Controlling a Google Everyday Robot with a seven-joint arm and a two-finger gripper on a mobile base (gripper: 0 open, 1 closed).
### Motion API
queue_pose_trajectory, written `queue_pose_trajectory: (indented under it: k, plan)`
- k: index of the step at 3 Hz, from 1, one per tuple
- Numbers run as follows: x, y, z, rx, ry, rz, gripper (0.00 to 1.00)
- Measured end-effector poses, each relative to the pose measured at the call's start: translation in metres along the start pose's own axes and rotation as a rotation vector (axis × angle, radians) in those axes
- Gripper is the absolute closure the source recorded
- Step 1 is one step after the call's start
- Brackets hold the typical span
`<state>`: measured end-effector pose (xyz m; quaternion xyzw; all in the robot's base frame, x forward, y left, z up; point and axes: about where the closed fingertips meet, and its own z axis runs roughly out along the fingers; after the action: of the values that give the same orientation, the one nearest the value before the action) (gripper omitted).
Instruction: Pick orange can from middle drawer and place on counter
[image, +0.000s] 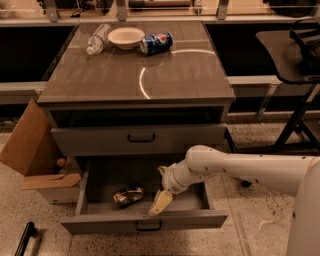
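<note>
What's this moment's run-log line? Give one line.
gripper: over middle drawer, right of orange can | orange can: lying in drawer, ungrasped

Setting: indoor lab or office-type test area. Evidence: speckled terrazzo floor (260, 220); grey metal drawer cabinet (90, 140) with glossy grey-brown tabletop (100, 75); long pale bench rail (260, 80) behind; open brown cardboard box (30, 145) on floor. White robot arm's gripper (161, 202) hangs over open grey middle drawer (100, 222).
</note>
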<state>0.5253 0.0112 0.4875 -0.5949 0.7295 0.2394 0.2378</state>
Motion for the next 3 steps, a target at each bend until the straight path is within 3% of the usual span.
queue_pose_trajectory:
  k: [3]
  plan:
    - [-0.003, -0.029, 0.046, 0.041, -0.113, 0.082, 0.0]
